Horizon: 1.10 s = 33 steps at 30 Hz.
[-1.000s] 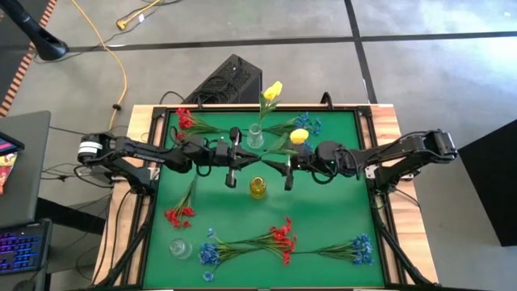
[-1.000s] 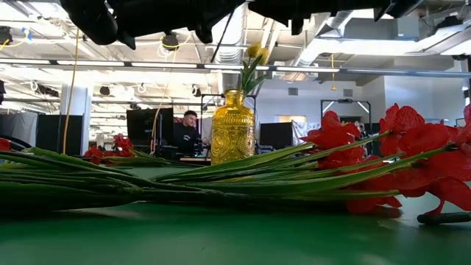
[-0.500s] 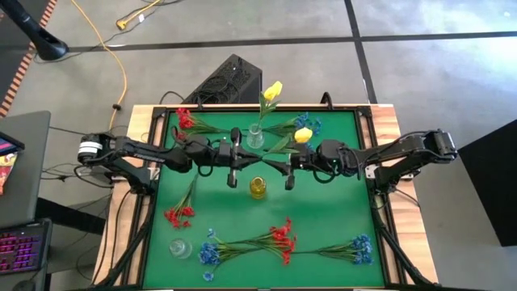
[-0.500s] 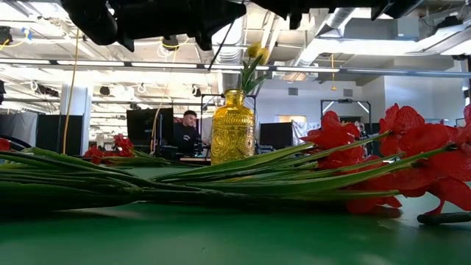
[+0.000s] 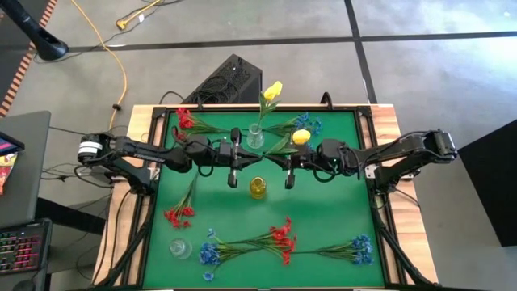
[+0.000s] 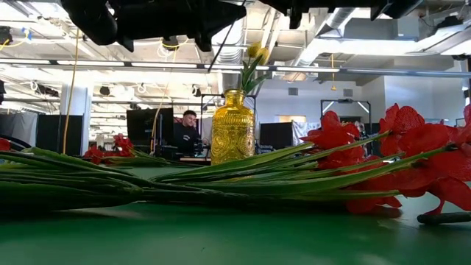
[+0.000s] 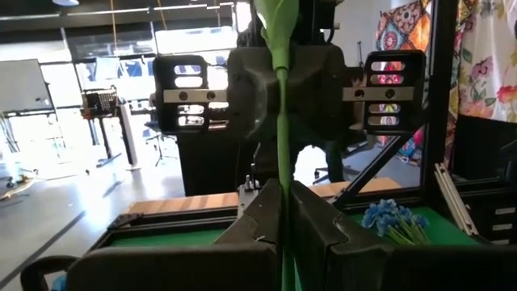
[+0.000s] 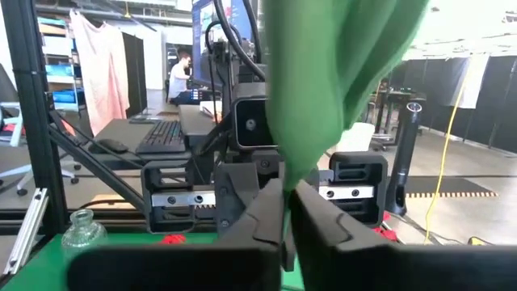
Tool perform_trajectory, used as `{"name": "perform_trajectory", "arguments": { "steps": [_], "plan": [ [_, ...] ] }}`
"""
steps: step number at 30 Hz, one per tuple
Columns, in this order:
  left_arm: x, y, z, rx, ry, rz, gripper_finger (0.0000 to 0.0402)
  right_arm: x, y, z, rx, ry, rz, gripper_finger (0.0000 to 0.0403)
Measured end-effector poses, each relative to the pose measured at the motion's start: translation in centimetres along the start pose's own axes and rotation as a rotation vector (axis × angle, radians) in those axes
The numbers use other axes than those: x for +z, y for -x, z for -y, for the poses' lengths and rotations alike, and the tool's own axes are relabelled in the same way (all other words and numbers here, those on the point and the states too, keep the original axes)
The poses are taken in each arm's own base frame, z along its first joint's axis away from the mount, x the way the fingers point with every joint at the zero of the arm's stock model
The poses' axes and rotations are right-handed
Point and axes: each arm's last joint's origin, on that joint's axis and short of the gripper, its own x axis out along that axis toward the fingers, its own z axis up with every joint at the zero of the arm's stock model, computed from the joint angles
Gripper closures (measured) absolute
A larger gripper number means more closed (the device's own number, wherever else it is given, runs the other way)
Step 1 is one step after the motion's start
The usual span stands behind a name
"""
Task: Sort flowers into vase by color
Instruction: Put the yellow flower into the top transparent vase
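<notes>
A yellow flower on a thin green stem hangs above the middle of the green table, held between both arms. My left gripper comes in from the table's left and is shut on the stem. Facing it from the right, my right gripper is also shut on the flower. Just nearside of them stands a yellow vase. A clear vase on the far side holds another yellow flower. Red flowers and blue flowers lie on the table. My left gripper pinches the thin green stem between its two fingers, level, from the table's left. The stem runs on past the fingertips toward the other gripper, clear of the table. My right gripper pinches the flower's green part between its two fingers, level, from the table's right. A broad green leaf stands up just beyond the fingertips and hides the exact spot. The flower is lifted clear of the table.
Red sprays lie at the far left and near left; blue sprays lie at the far right and near left. A second clear vase stands at the near left corner. A person sits beyond the table.
</notes>
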Motion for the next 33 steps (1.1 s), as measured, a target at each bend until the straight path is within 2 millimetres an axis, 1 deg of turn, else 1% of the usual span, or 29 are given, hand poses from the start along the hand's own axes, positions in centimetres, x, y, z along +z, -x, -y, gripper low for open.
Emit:
{"name": "perform_trajectory", "arguments": {
  "steps": [2,8,10,14,18,22,25,27,30,33],
  "plan": [
    [0.0,0.0,0.0,0.0,0.012,-0.004,0.0402,-0.1,0.0,0.2,-0.005,0.002,-0.007,0.0386],
    [-0.5,0.0,0.0,-0.003,0.032,-0.051,0.0394,-0.5,0.0,0.2,-0.004,-0.021,-0.05,0.0385],
    [-0.8,0.0,0.1,-0.008,0.05,-0.078,0.038,-0.8,0.0,0.3,-0.008,-0.032,-0.078,0.0385],
    [-0.9,-0.3,0.0,-0.008,0.094,-0.147,0.034,-1.2,0.0,0.9,-0.025,-0.057,-0.121,0.0385],
    [-0.3,-1.0,-0.2,-0.008,0.11,-0.226,0.0301,-1.4,-0.1,1.3,-0.035,-0.059,-0.135,0.0385],
    [0.4,-1.7,-0.6,-0.002,0.116,-0.279,0.028,-1.5,-0.1,1.5,-0.042,-0.056,-0.149,0.0385],
    [1.0,-2.0,-1.0,0.0,0.114,-0.296,0.028,-1.6,-0.1,1.5,-0.042,-0.054,-0.153,0.0385],
    [1.1,-2.0,-1.2,-0.002,0.117,-0.308,0.0287,-1.6,-0.1,1.5,-0.042,-0.052,-0.155,0.0385],
    [1.1,-2.0,-1.3,-0.015,0.122,-0.317,0.0308,-1.6,-0.1,1.5,-0.041,-0.046,-0.16,0.0385],
    [1.1,-2.0,-1.3,-0.015,0.115,-0.32,0.034,-1.7,-0.1,1.5,-0.043,-0.044,-0.163,0.0385]
  ]
}}
